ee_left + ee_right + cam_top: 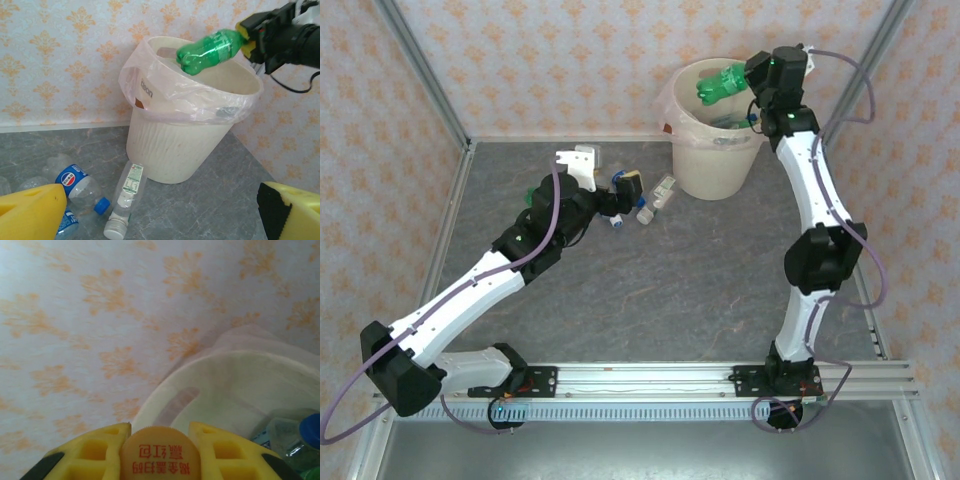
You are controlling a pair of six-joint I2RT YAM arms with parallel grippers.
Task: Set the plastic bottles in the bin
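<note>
My right gripper (748, 82) is shut on the yellow cap of a green bottle (723, 83) and holds it level over the cream-white bin (715, 160). In the right wrist view the cap (160, 457) sits clamped between the yellow fingers (95, 450), above the bin's rim (200, 380). The left wrist view shows the green bottle (210, 50) above the lined bin (175, 145). My left gripper (623, 198) stands open high over the table, nothing between its fingers (30, 212). In front of it lie a clear white-capped bottle (125, 197) and a blue-capped bottle (80, 185).
Several bottles (290, 440) lie inside the bin. More clear bottles (663, 193) rest on the grey table left of the bin. Patterned walls close the back and sides. A metal rail (640, 380) runs along the near edge.
</note>
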